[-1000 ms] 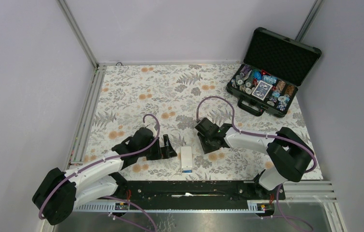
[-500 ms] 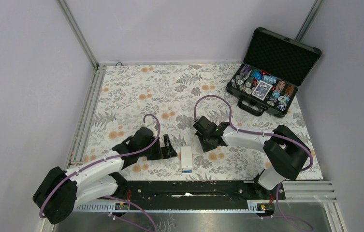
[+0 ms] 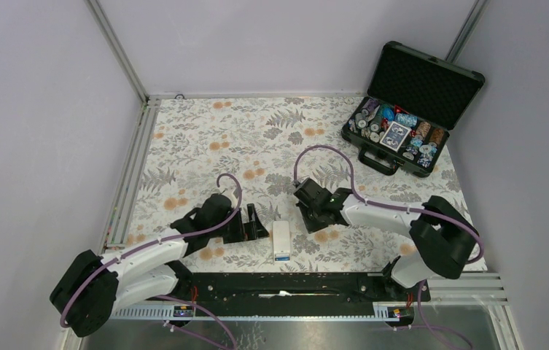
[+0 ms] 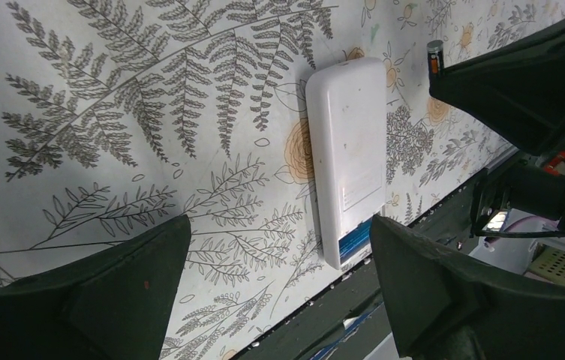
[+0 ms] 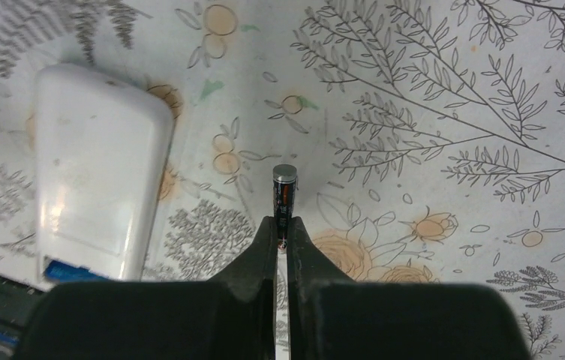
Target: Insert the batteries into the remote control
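The desk [image 3: 205,138] is covered in white cloth printed with grey fern fronds and small orange blossoms. The bar-shaped plastic remote control [image 3: 281,235] near its front edge is plain white, with a bright blue cell [image 3: 281,257] showing at its near end. The slim cylindrical battery [image 5: 284,196] at the matte black right claw [image 5: 283,234] is black with an orange band and silver cap. Far right, the black hard case [image 3: 424,84] holds round chips [image 3: 373,125] in blue, white and grey.

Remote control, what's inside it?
At the near end of the remote control, a bright blue battery peeks out. The rest of the inside is covered by its white back.
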Controlling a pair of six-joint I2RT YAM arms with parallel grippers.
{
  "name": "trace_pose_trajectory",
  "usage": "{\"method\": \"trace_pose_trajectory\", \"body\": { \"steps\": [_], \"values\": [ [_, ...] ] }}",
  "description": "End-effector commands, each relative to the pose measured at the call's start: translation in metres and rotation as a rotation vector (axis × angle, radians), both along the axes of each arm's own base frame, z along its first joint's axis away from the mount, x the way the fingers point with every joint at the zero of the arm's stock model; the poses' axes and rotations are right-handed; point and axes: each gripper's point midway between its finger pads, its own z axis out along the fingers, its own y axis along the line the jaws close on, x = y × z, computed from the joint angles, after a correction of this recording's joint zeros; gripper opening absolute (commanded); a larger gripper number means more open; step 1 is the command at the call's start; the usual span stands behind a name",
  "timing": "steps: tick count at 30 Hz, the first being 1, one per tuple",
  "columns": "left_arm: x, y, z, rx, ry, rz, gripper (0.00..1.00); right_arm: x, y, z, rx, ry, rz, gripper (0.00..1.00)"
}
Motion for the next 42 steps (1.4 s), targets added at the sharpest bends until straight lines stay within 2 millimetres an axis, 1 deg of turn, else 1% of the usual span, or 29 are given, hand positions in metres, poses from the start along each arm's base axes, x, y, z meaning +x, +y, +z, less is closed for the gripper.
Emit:
{"method": "trace_pose_trajectory", "body": {
  "steps": [1, 4, 6, 10, 14, 17, 21, 23, 26, 30, 33, 38, 42],
  "values": [
    [-0.004, -0.011, 0.002, -0.044, 0.005, -0.031, 0.99, -0.008, 0.014, 0.029, 0.103, -0.028, 0.057, 0.0],
    [-0.01, -0.016, 0.001, -0.079, 0.031, -0.045, 0.99, -0.017, 0.019, 0.04, 0.149, -0.031, 0.12, 0.0],
    [-0.01, -0.02, 0.001, -0.108, 0.034, -0.046, 0.99, -0.028, 0.026, 0.046, 0.196, -0.005, 0.188, 0.0],
    [-0.013, -0.021, -0.003, -0.129, 0.048, -0.036, 0.99, -0.048, 0.034, 0.055, 0.244, 0.015, 0.326, 0.0],
    [-0.014, -0.017, -0.005, -0.129, 0.046, -0.009, 0.99, -0.055, 0.036, 0.063, 0.259, -0.021, 0.438, 0.0],
    [-0.013, -0.011, -0.006, -0.119, 0.036, 0.023, 0.99, -0.065, 0.044, 0.073, 0.315, -0.053, 0.55, 0.0],
    [-0.011, -0.003, -0.003, -0.11, 0.011, 0.058, 0.99, -0.076, 0.051, 0.077, 0.328, -0.088, 0.688, 0.0],
    [-0.012, 0.002, -0.002, -0.1, 0.006, 0.076, 0.99, -0.078, 0.054, 0.079, 0.317, -0.096, 0.749, 0.0],
    [-0.011, 0.008, 0.0, -0.094, -0.012, 0.109, 0.99, -0.084, 0.055, 0.074, 0.294, -0.086, 0.835, 0.0],
    [-0.009, 0.02, 0.003, -0.079, -0.035, 0.164, 0.99, -0.081, 0.059, 0.068, 0.257, -0.099, 0.898, 0.0],
    [-0.007, 0.027, 0.008, -0.07, -0.06, 0.197, 0.99, -0.08, 0.065, 0.064, 0.235, -0.096, 0.923, 0.0],
    [-0.004, 0.041, 0.013, -0.041, -0.091, 0.252, 0.99, -0.085, 0.076, 0.056, 0.205, -0.08, 0.985, 0.0],
    [-0.004, 0.05, 0.012, -0.019, -0.09, 0.294, 0.99, -0.087, 0.084, 0.05, 0.183, -0.066, 1.018, 0.0]
  ]
}}
